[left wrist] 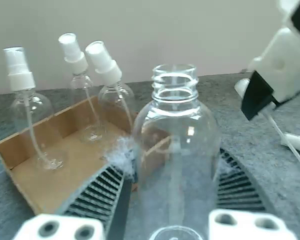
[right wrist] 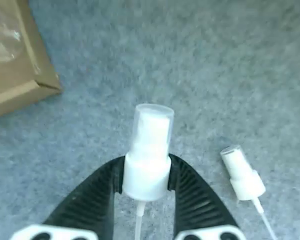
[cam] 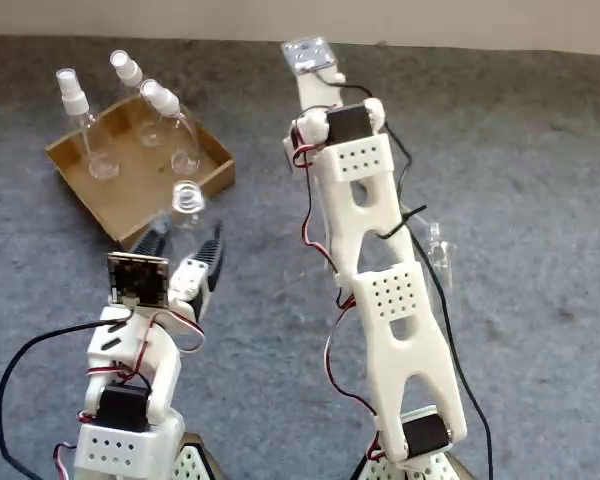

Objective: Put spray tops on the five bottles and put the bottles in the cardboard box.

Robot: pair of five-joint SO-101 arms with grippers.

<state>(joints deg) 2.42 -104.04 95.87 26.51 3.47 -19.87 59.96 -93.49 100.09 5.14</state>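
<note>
Held above the grey table just outside the box (cam: pixel 80 190), the open bottle (left wrist: pixel 175 150) is clasped low on its body by the left gripper (cam: pixel 188 238), whose ribbed fingers are pressed against either side of it. Its threaded neck is bare. The top (right wrist: pixel 149 135) meant for it is pinched at the collar by the right gripper (right wrist: pixel 146 172), with the thin dip tube hanging down between the fingers. In the left wrist view that gripper is seen off to one side of the neck and apart from it.

The main risk is judged to lie in the tube. If it is brought in off-centre or at a slant, it could be caught on the rim and bent, or the top could be levered askew in the fingers. Were the collar pressed down crooked, the threads might be crossed. The smooth bottle could also be turned or tipped in its grip once twisting force is applied.

A spare top (right wrist: pixel 242 176) lies near on the table and could be swept away by a low approach. Three capped bottles (cam: pixel 165 120) stand in the box, two leaning together, and could be toppled by a careless placement. A further clear bottle (cam: pixel 437 250) is partly hidden beside the right arm.
</note>
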